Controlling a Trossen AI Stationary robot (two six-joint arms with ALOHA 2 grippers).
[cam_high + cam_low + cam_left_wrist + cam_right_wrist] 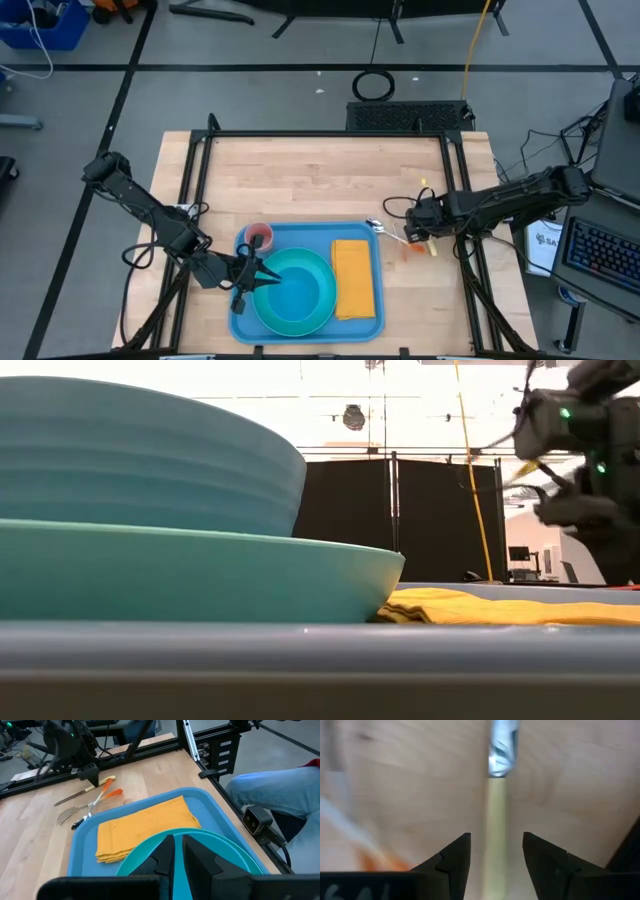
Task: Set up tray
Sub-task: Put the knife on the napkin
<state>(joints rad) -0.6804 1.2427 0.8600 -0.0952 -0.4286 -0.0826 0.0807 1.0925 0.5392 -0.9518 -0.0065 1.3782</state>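
Observation:
The blue tray (300, 238) lies at the table's near middle. On it are a cyan plate (318, 312) with a teal bowl (300, 288) in it, a folded yellow napkin (353, 278) and a small red cup (259, 238). My left gripper (270, 279) is over the plate's left part, fingers nearly together in the air above the bowl. My right gripper (412, 232) is open just right of the tray, above loose cutlery. Its fingers (455, 855) stand on either side of a pale yellow handle (496, 810) without touching it. My left gripper has nothing between its two fingers, which come in slanting from the table's left. The fingers hide part of the bowl's rim. In the low view the bowl (150, 460) sits in the plate (200, 575).
Beside the tray's right rim (210, 805) lie a fork (67, 812), an orange-handled utensil (112, 793) and a yellow-handled knife (77, 823). Bare wood stretches over the table's far half. A person's leg (270, 795) shows past the table's edge.

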